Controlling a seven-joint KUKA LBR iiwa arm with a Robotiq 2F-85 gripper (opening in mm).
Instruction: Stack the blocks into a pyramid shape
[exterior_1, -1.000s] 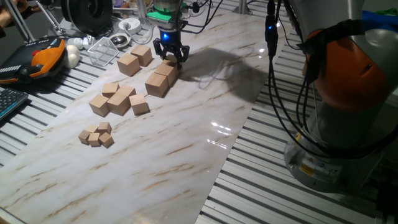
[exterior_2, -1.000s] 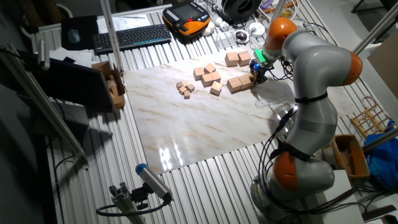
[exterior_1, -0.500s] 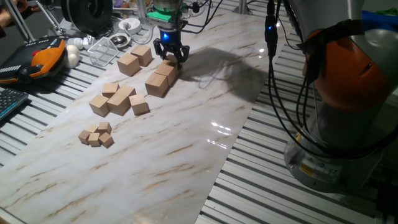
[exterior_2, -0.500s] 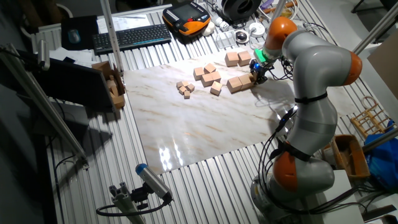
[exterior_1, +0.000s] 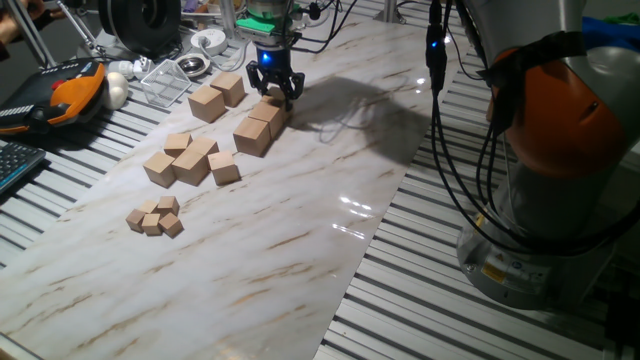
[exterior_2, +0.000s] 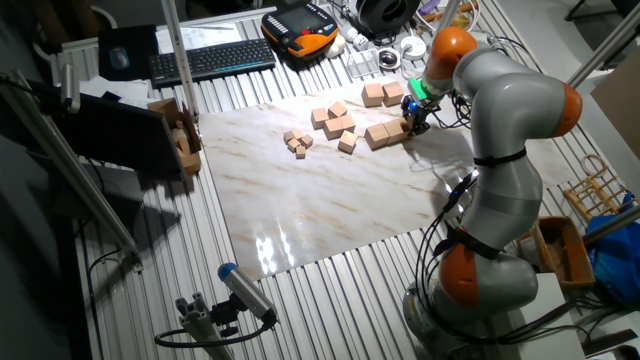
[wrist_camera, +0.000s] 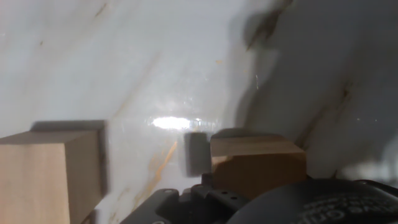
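Note:
Several large plain tan blocks lie on the marble board (exterior_1: 300, 230). Two lie apart at the back (exterior_1: 207, 102) (exterior_1: 229, 88). Three more form a row (exterior_1: 252, 135) (exterior_1: 268, 116), and the last block of the row (exterior_1: 271, 101) is under my gripper (exterior_1: 275, 95). The gripper's fingers stand spread on either side of that block, which rests on the board. In the hand view this block (wrist_camera: 258, 165) is close below the hand, and its neighbour (wrist_camera: 50, 174) is at the left. The other fixed view shows the gripper (exterior_2: 413, 123) at the row's end (exterior_2: 377, 135).
Medium wooden cubes (exterior_1: 190, 163) and tiny cubes (exterior_1: 155, 217) lie on the board in front of the row. A pendant (exterior_1: 70, 90), a keyboard (exterior_1: 15, 165) and wire parts (exterior_1: 170, 80) sit off the board at the left. The arm's base (exterior_1: 560, 200) stands at the right.
The gripper has stayed still over the end block. The blocks have not visibly moved.

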